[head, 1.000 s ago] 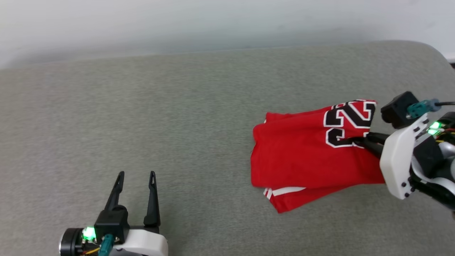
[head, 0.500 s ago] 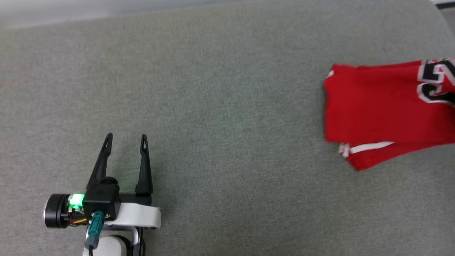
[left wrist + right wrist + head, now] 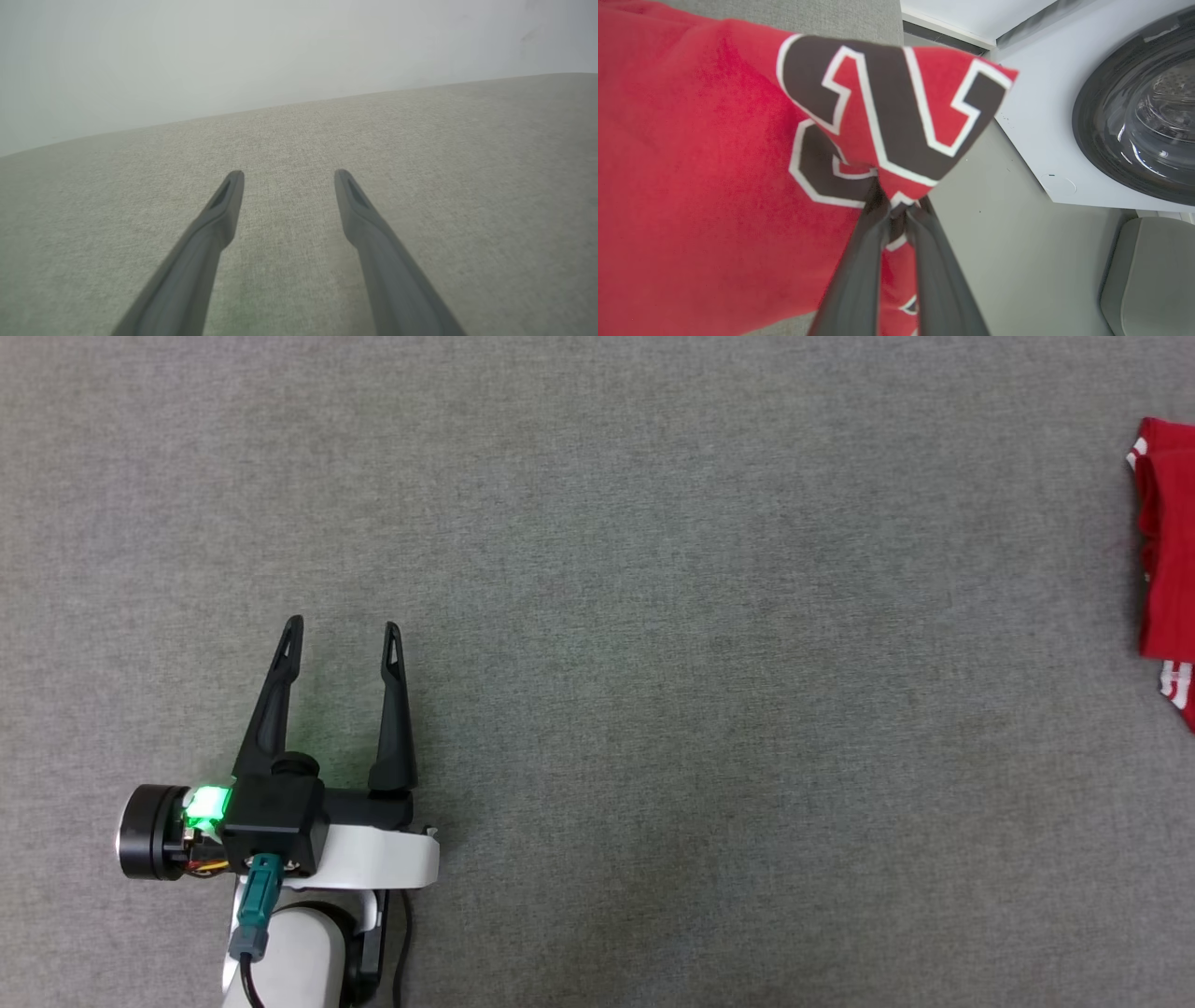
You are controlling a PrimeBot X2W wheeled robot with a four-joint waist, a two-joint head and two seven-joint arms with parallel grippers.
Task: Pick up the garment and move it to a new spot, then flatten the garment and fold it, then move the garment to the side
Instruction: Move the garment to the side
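Right gripper (image 3: 899,205): jaws drawn narrow and pinched on the garment (image 3: 691,163); a fold of cloth was bunched between the two dark fingers, just below the black, white-outlined numeral.
Garment from the right claw: the red body spread up and to the left of the fingertips in the right wrist view; the gripped numbered corner rose in a peak above them.
Beyond the gripped corner: a white washing machine (image 3: 1139,107) with a dark round door stood apart from the cloth, across bare floor.
Left gripper (image 3: 343,635): jaws wide, nothing between them; it was poised over the grey padded surface (image 3: 653,616); it was not touching that surface.
Garment from the left claw: well apart, toward the robot's right; a red strip with white striped trim crossed the right edge of the head view.
Long axis: the visible edge ran up and down the head view, roughly parallel to the left fingers; the rest was cut off, so the axis of the whole garment could not be told.
Nearer arm: the right, already gripping; the left had no reach on the cloth from where it stood.
Judged step: the sideways move, carried by the right arm alone.
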